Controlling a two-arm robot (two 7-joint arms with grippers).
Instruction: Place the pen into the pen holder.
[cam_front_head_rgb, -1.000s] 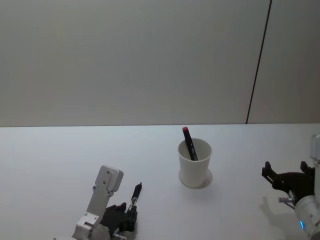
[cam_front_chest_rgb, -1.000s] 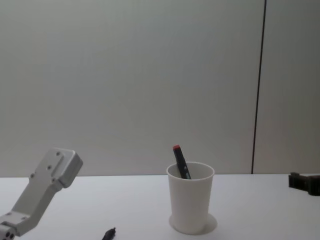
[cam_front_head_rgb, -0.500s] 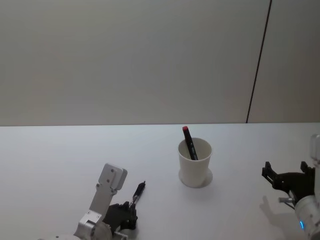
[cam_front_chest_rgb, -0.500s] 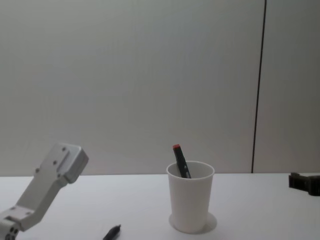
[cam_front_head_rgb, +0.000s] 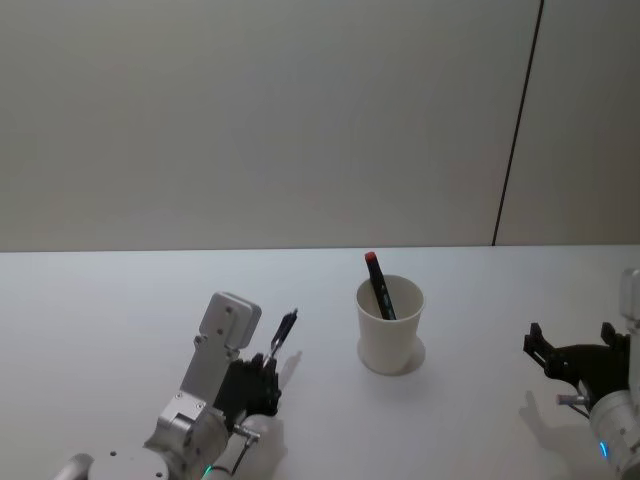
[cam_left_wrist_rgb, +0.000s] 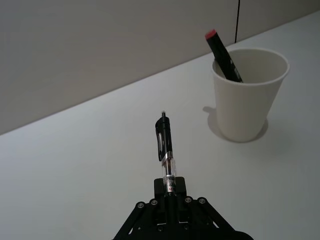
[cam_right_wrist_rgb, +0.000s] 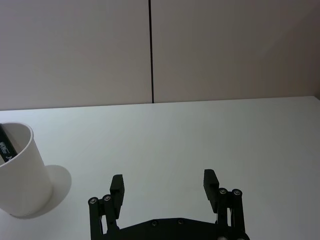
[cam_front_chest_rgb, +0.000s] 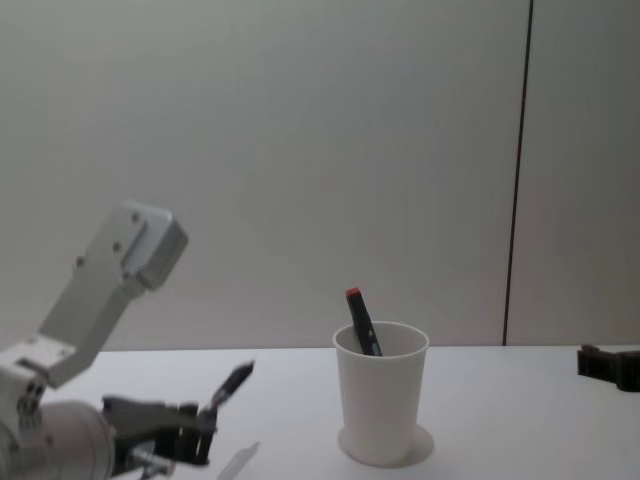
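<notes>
The pen (cam_left_wrist_rgb: 165, 145), in left hand (cam_left_wrist_rgb: 169, 188), hovers near pen holder (cam_left_wrist_rgb: 248, 102) holding marker (cam_left_wrist_rgb: 223, 58).

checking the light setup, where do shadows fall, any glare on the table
Head view: the paper cup throws a soft shadow toward the robot's right; chest view: the pen held by the left gripper leaves a faint shadow on the table; no glare.

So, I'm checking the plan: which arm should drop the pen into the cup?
Left. The left end effector grips the pen, pointed toward the cup. The right end effector is open and empty, on the cup's far side.
</notes>
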